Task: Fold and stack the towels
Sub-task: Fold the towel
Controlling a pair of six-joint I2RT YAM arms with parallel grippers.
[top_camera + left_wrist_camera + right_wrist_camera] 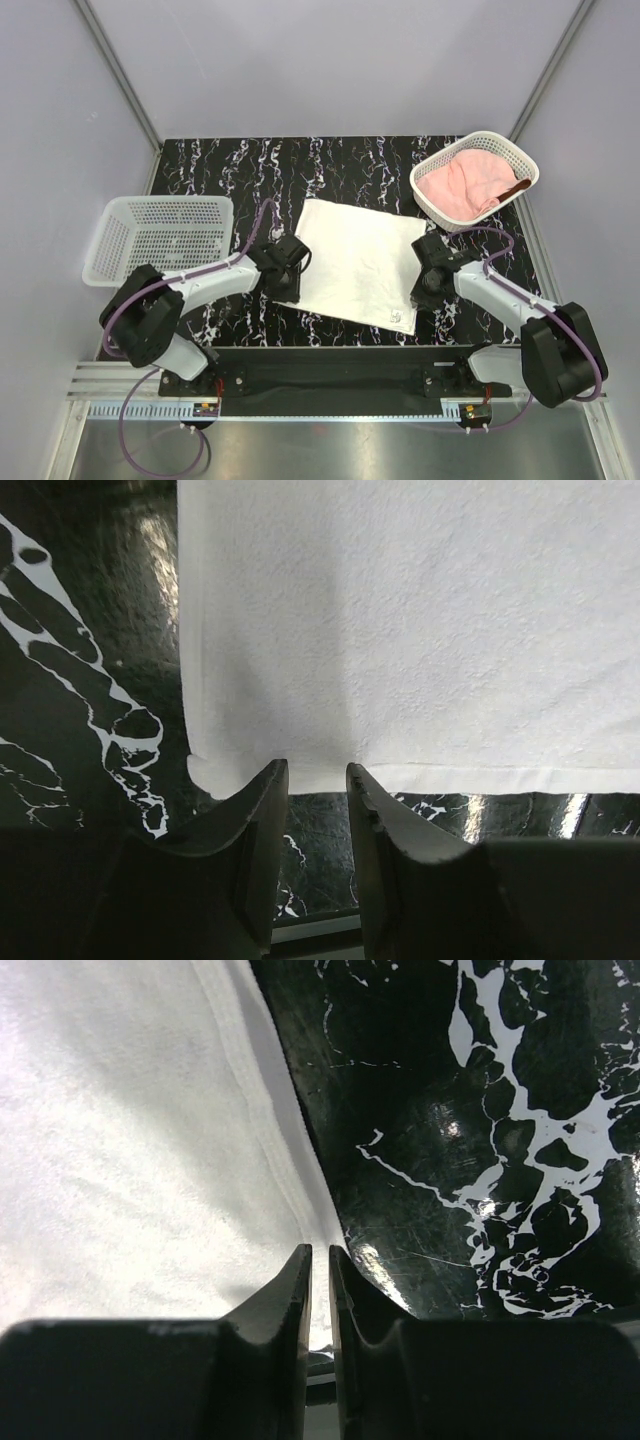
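White towel (pixel 355 262) spread flat mid-table, one arm at each side edge
Right gripper (pixel 320 1252) looks clenched on the towel's right hem, probably to lift it for the fold; left gripper (pixel 317 770) stands parted at the near-left corner, dark table (pixel 80 680) showing between its jaws, holding nothing. Pink towel (pixel 455 185) and rust-brown towel (pixel 512 188) lie in the basket (pixel 440 212) at the table's far right corner

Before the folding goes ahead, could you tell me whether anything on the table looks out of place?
Nothing is spilled or damaged. The white towel lies flat but skewed to the edges of the table, and the pink towel sits bunched, unfolded, in the right basket.
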